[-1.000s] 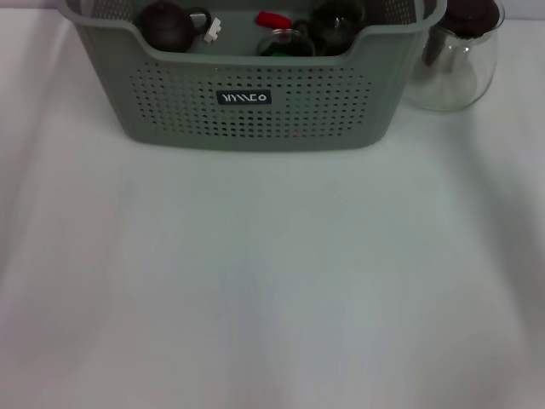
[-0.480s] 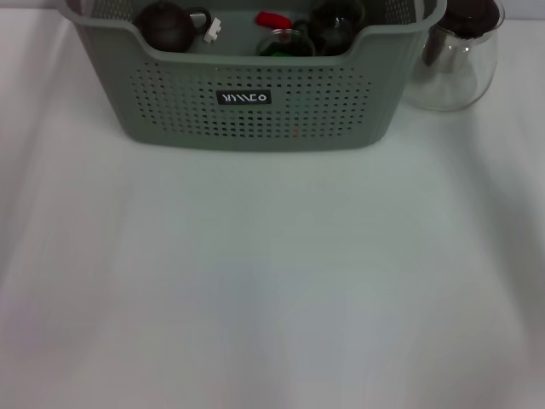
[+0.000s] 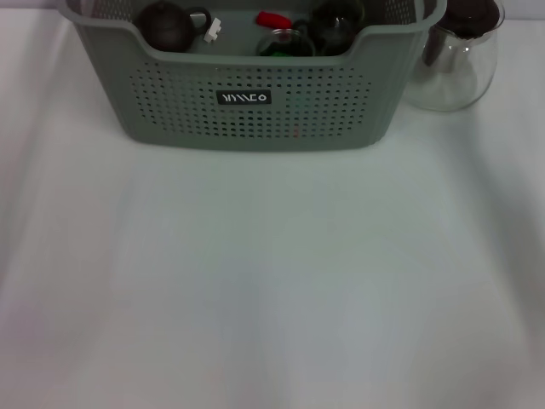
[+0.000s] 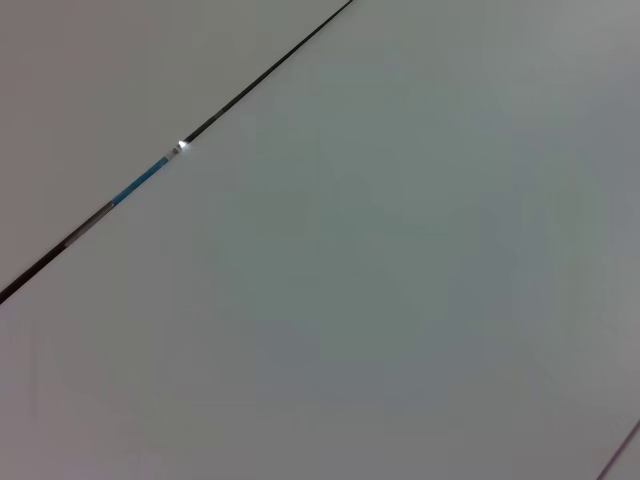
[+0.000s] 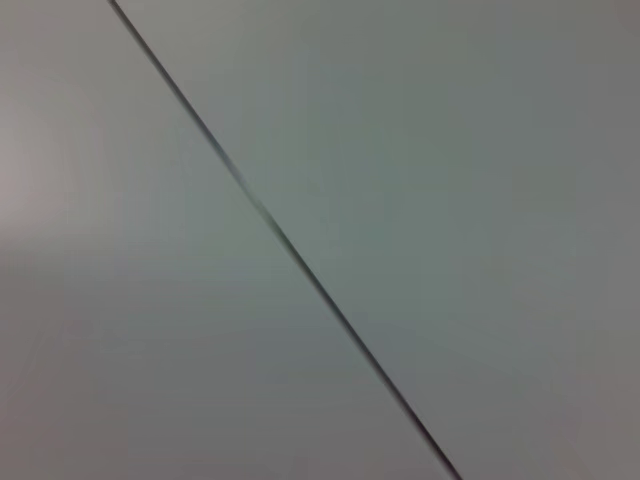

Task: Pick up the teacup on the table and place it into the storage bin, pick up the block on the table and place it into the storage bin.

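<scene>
a: basket (image 3: 255,111) at the far edge of the white surface (image 3: 272,281), its black label (image 3: 243,98) facing this way. what's in it, left to right?

b: a dark brown teapot (image 3: 167,25), a small white piece (image 3: 212,30), a red block (image 3: 272,19), a clear cup (image 3: 285,43) with something green in it, then a dark glass item (image 3: 336,25). just right of the basket stands a glass jug (image 3: 456,60) with a dark lid.

a: and each tool?

b: neither appears in any view; the wrist views show only pale surface with a dark line, so i cannot tell their state.
</scene>
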Controlling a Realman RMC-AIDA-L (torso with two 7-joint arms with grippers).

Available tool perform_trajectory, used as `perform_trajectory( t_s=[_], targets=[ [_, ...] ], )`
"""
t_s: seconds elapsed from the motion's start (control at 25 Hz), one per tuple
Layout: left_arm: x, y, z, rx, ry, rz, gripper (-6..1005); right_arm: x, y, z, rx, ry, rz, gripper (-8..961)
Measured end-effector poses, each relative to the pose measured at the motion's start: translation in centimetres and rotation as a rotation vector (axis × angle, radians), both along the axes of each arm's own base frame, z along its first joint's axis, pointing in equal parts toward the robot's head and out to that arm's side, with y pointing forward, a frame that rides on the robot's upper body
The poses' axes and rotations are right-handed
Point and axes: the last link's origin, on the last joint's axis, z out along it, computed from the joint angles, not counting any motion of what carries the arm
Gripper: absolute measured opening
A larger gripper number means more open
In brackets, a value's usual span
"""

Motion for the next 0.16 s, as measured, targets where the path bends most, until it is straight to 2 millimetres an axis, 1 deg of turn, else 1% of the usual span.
perform_trajectory(
  t_s=[0.16],
  targets=[
    [-0.07, 0.16, 0.13, 0.006, -0.002, 0.007, 829, 0.33, -0.16, 0.01, 0.000, 0.000, -0.015, 942]
  ],
)
